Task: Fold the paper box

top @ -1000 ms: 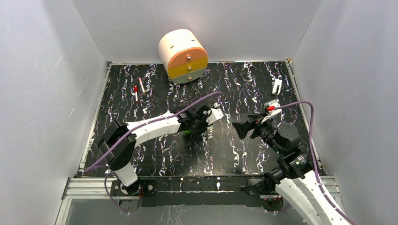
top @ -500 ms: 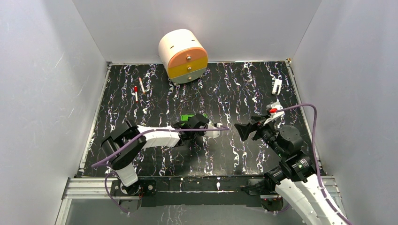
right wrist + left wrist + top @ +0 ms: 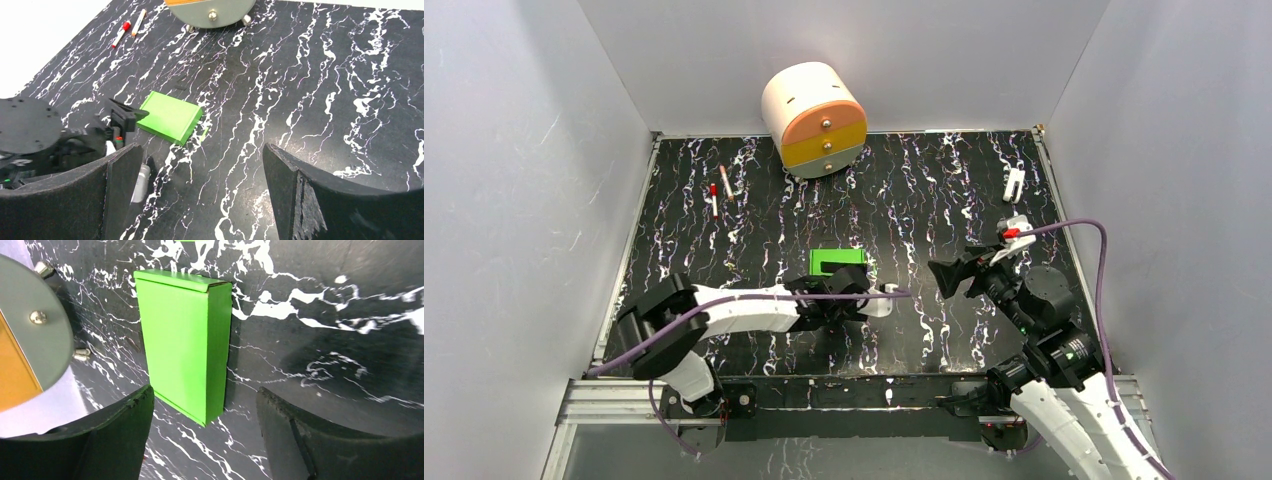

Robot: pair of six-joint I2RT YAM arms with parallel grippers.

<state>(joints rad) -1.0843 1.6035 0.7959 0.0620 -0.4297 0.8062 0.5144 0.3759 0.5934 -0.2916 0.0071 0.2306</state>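
The paper box [image 3: 838, 262] is a bright green, closed flat rectangular box lying on the black marbled table near its middle. In the left wrist view the paper box [image 3: 182, 340] lies just ahead of my left gripper [image 3: 205, 397]. Its near corner reaches in between the open jaws, and neither finger touches it. From above, my left gripper [image 3: 839, 285] sits low on the near side of the box. My right gripper [image 3: 949, 275] hovers to the right of the box, wide open and holding nothing. Its wrist view shows the paper box [image 3: 170, 117] ahead and to the left.
A cream round drawer unit [image 3: 814, 118] with orange and yellow drawers stands at the back. A red-capped marker and an orange-capped marker lie at the back left. A small white clip [image 3: 1014, 183] lies at the back right. Grey walls enclose the table on three sides.
My left gripper has opened and drawn back toward the near edge, uncovering the green box, which now lies free on the table. The right arm has shifted only slightly.
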